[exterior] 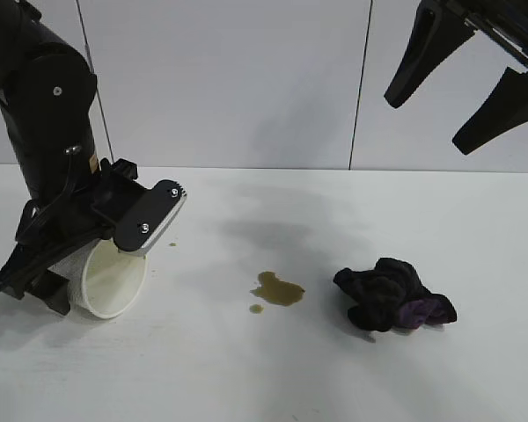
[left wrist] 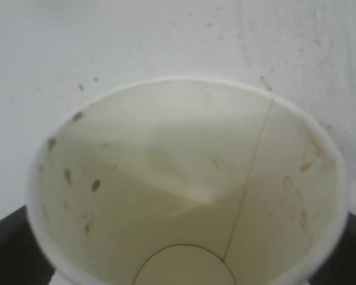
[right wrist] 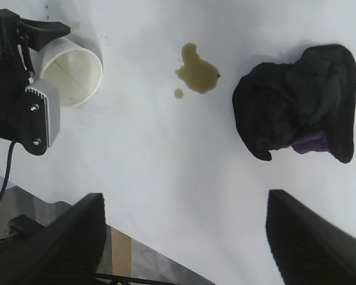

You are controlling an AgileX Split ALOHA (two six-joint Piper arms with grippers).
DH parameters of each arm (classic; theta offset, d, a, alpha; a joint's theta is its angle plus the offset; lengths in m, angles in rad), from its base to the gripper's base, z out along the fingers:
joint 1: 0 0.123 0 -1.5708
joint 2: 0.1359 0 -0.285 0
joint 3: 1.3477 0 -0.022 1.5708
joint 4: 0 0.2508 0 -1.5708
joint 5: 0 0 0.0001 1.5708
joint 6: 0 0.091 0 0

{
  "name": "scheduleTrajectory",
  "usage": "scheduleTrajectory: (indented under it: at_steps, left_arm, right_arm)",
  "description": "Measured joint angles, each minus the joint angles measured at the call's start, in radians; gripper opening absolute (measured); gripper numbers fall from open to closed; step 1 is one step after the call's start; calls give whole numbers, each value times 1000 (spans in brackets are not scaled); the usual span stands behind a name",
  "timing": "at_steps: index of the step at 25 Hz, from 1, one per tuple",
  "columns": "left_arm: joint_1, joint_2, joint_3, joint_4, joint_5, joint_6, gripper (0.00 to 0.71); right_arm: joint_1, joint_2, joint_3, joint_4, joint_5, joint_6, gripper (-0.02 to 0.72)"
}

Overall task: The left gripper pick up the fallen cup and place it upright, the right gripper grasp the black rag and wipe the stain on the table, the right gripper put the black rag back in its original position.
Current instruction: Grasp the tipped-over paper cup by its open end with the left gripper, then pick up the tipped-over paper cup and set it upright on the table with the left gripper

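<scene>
Cup lies on its side on my counter, left gripper jaws straddling it, grip uncertain; right gripper jaws spread, empty, above rag.

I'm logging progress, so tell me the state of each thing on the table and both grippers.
fallen cup: on its side, empty, mouth toward the stain.
left gripper: straddling the cup.
stain: unwiped.
black rag: bunched, untouched.
right gripper: open, raised above the table.
</scene>
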Motion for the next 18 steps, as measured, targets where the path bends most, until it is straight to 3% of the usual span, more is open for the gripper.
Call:
scheduleTrajectory:
  at_steps: [4, 7, 14, 18]
  left_arm:
    - [0, -4, 0, -13, -17, -2, 558]
    - [0, -23, 1, -100, -67, -4, 554]
    - [7, -174, 1, -532, -312, 56, 554]
    - [59, -255, 1, -862, -368, 120, 554]
  right_arm:
    - [0, 0, 0, 0, -2, -1, 516]
    - [0, 0, 0, 0, -2, -1, 516]
    - [0, 0, 0, -1, -2, -1, 516]
    - [0, 0, 0, -2, -3, -7, 516]
